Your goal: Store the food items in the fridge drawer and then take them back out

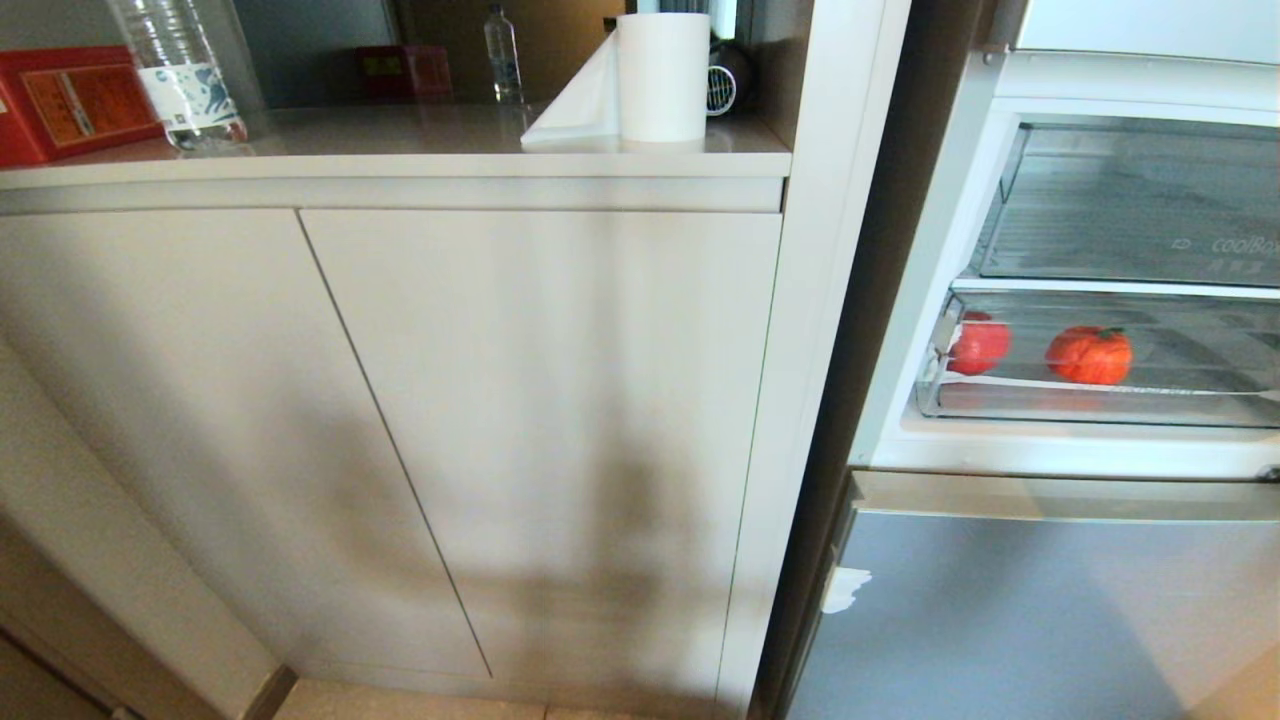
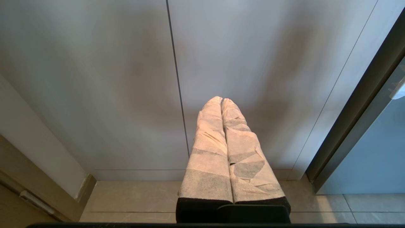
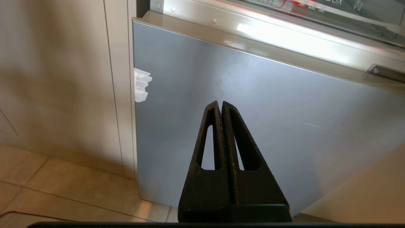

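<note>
Inside the open fridge, right side of the head view: fridge drawer (image 1: 1100,405), clear, wide and shallow, under a taller clear bin (image 1: 1130,200) marked with pale lettering.
In the drawer, middle: food item (image 1: 1090,355), orange-red, roundish, small dark notch on top, resting on the ribbed floor.
In the drawer, left end: second red shape (image 1: 978,343), close to the side wall; real item or reflection, cannot tell.
Below the drawer: white ledge, then grey lower fridge door (image 1: 1020,610), shut, with a white torn patch (image 1: 845,588) at its upper left corner.
Left of the fridge: pale cabinet (image 1: 400,420) with two flat doors, thin seam between them, soft shadow across the lower part.
On the table (image 1: 400,140) above the cabinet: paper towel roll (image 1: 660,78) with a loose sheet hanging, large clear water bottle (image 1: 180,70), small bottle (image 1: 502,52) further back, red box (image 1: 70,100) at the far left.
Left gripper (image 2: 222,99): low in front of the cabinet doors, fingers wrapped in pale tape, pressed together, holding nothing.
Right gripper (image 3: 220,103): low in front of the grey lower door, black fingers tip to tip with no gap, holding nothing.
Floor (image 2: 133,196): beige tiles along the cabinet base.
Arms: neither visible from the head camera.
</note>
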Tool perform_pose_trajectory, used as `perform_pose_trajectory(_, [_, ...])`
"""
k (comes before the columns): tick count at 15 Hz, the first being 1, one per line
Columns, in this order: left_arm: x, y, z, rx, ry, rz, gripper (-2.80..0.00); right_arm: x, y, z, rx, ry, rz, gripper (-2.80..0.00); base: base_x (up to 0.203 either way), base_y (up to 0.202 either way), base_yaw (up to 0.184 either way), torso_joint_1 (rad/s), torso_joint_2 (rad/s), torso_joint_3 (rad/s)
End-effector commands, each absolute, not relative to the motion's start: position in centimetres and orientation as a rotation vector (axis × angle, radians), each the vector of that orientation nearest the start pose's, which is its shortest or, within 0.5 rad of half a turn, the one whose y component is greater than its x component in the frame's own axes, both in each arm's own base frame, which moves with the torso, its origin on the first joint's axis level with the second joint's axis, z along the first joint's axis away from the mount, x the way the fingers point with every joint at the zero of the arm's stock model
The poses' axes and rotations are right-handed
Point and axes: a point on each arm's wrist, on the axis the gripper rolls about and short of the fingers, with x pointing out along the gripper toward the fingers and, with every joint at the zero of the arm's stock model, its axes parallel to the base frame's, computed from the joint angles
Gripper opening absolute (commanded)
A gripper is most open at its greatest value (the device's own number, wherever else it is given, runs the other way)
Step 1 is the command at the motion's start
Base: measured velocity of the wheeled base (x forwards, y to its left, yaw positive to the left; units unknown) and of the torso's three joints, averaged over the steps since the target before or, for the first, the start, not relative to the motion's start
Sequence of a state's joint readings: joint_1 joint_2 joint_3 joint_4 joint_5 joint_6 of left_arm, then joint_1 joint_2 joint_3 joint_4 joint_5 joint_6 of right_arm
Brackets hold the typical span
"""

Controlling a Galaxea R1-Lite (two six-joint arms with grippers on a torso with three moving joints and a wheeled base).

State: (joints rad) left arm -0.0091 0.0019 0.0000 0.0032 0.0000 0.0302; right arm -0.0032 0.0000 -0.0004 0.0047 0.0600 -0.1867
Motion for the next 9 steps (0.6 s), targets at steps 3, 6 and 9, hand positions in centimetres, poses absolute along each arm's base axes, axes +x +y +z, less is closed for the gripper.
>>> perform_pose_trajectory(3, [-2.26,0.02,7.52,0.031,0.006,-0.009,-2.8,-2.28,0.15,7.48,-0.223,0.0,0.06,-2.8,0.0,0.0,0.0,0.0,0.0,0.0])
perform_pose_trajectory(6, [-2.26,0.02,7.52,0.031,0.006,-0.009,-2.8,-2.28,0.14,7.46,-0.126,0.006,0.057,-2.8,0.0,0.0,0.0,0.0,0.0,0.0])
perform_pose_trajectory(9, [-2.26,0.02,7.52,0.031,0.006,-0.009,-2.8,-2.28,0.13,7.45,-0.115,0.006,0.053,-2.8,0.0,0.0,0.0,0.0,0.0,0.0])
